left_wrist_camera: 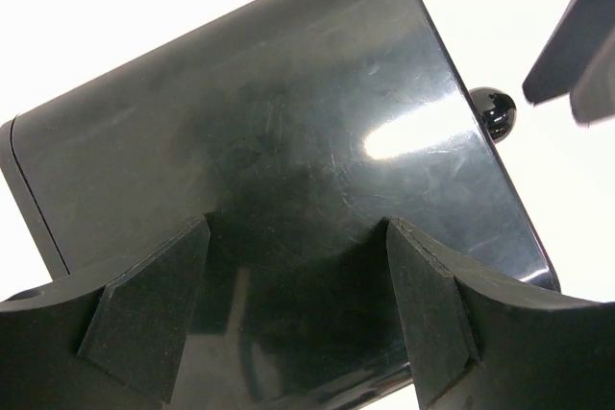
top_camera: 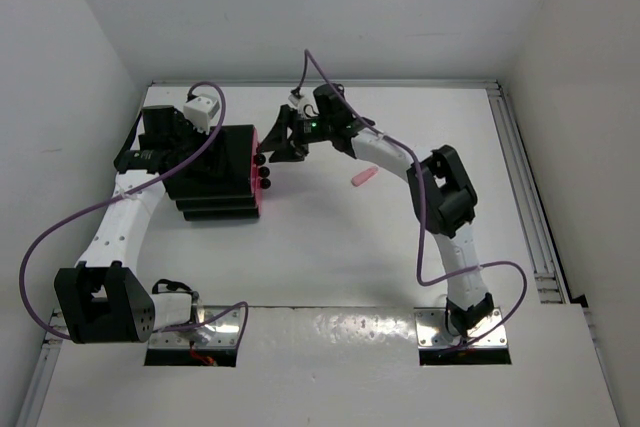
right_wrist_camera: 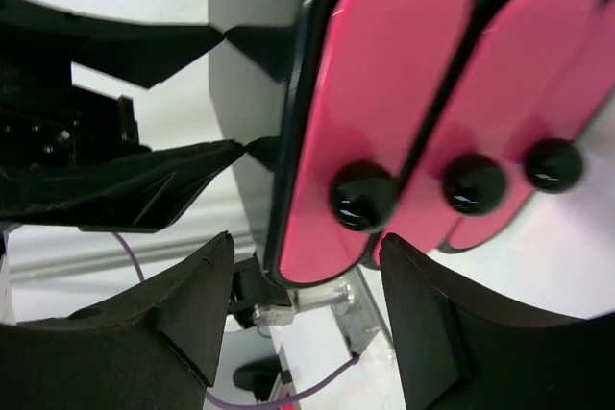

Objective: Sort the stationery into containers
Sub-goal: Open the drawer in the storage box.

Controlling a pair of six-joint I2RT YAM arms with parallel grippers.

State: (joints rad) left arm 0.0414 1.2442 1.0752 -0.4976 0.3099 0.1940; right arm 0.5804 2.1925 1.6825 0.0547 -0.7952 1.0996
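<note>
Right gripper (right_wrist_camera: 306, 261) fingers stand wide, the round black knob (right_wrist_camera: 363, 195) of a bright pink drawer front (right_wrist_camera: 384, 93) showing between them. Left gripper (left_wrist_camera: 298, 237) spreads wide over the glossy black stepped drawer unit (top_camera: 215, 172), far left. One stubby pink piece (top_camera: 365, 177) lies on the white table (top_camera: 300, 247), right of the unit.

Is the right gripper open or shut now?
Open: the right gripper has its fingers wide apart, and the black knob lies untouched beyond them.

Left fingers (left_wrist_camera: 144, 319) and right fingers (right_wrist_camera: 428, 333) both stand spread wide apart.
</note>
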